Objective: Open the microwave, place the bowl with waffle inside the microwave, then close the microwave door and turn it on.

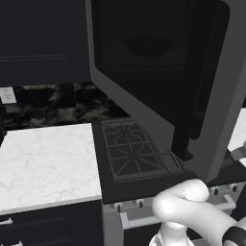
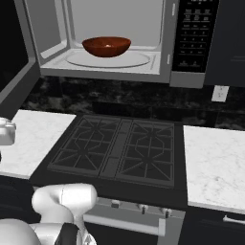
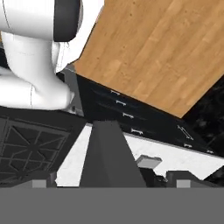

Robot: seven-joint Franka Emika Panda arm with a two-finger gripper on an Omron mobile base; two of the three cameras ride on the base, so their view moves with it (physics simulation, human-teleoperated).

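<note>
The microwave point(image 2: 119, 62) hangs above the stove with its cavity lit and open. Inside, on the round glass turntable, sits the reddish-brown bowl point(image 2: 106, 46), with a pale spot in its hollow. Through the dark glass the bowl point(image 1: 149, 45) appears as a dim shape. The microwave door point(image 1: 158, 91) stands swung far out toward me, its black bar handle point(image 1: 185, 120) hanging over the stove's left side. My gripper point(image 3: 114, 178) is open, its fingertips point(image 3: 43, 178) wide apart at either side of a dark grey wedge point(image 3: 107, 148), which looks like the door's edge.
A black gas stove point(image 2: 119, 150) lies under the microwave, with white marble counters to its left point(image 1: 43, 163) and right point(image 2: 215, 165). The microwave's keypad point(image 2: 194, 36) is at its right. Dark cabinets point(image 1: 43, 38) flank it. My arm point(image 1: 192, 206) bends low before the stove.
</note>
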